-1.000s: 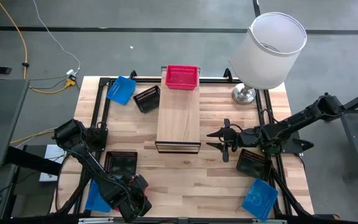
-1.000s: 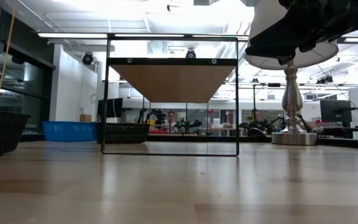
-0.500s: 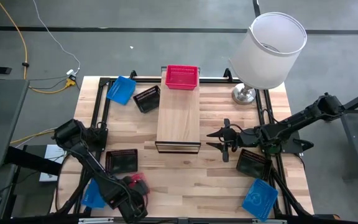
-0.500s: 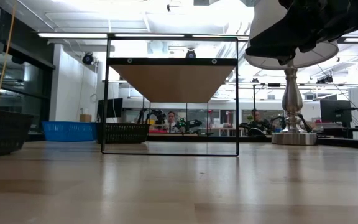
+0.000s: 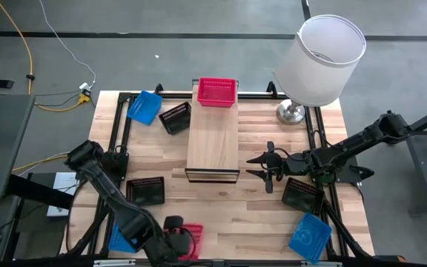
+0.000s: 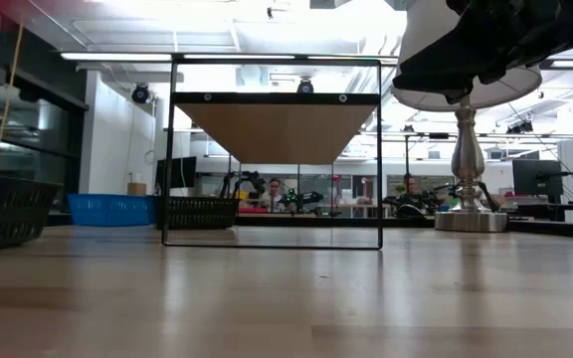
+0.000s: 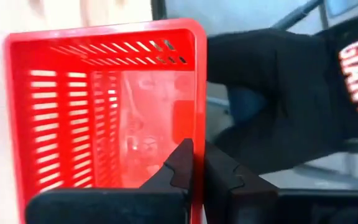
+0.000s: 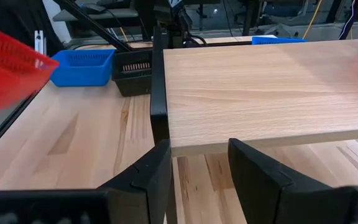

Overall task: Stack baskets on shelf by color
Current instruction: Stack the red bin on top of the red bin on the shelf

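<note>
Step in hand: pick-up of a red basket at the near edge of the desk. Left claw is clamped on one side wall of that basket; the left wrist view shows the fingers pinched together across the rim. Right claw stands apart, holding nothing, just beside the near end of the shelf.

Next move, as I judge it: carry the basket across to the far end of the shelf, where another red basket already sits, and nest it squarely on top. The one-wall grip may let it tilt.

View differences: only the left wrist view shows the grip up close. The right wrist view shows the red basket raised off the desk. The low view misses both.
</note>
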Robot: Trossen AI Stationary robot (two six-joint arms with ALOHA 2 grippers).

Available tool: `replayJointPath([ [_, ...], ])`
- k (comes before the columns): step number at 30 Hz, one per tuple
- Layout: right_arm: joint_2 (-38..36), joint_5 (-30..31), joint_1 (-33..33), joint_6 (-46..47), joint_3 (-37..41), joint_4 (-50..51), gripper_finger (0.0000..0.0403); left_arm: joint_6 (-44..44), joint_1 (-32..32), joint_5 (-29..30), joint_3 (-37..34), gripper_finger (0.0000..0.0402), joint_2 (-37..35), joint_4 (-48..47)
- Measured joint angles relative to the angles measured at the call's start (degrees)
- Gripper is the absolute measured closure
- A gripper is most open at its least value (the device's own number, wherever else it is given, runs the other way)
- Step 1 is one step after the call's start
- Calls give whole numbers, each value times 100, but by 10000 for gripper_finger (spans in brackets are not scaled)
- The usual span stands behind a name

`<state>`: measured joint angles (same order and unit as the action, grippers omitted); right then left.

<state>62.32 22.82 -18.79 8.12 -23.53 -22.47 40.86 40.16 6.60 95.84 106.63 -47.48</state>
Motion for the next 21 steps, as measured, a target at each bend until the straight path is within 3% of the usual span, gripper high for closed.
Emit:
replayJointPath([
  [3,0,1,-2,0,0,10,254,-756,7,782,787,398,0,-822],
  [10,-1,57,-1,-2,0,12,254,-2322,-257,3359,2178,400,-9,-2539],
  [14,0,120,0,-2,0,12,254,-3234,-1066,3552,2453,400,-11,-2734],
  [18,0,119,-2,0,0,17,254,-4019,-2205,3301,2454,401,-9,-2924],
  [21,0,73,-2,71,0,38,254,-4377,-3082,3460,2452,401,-9,-3079],
])
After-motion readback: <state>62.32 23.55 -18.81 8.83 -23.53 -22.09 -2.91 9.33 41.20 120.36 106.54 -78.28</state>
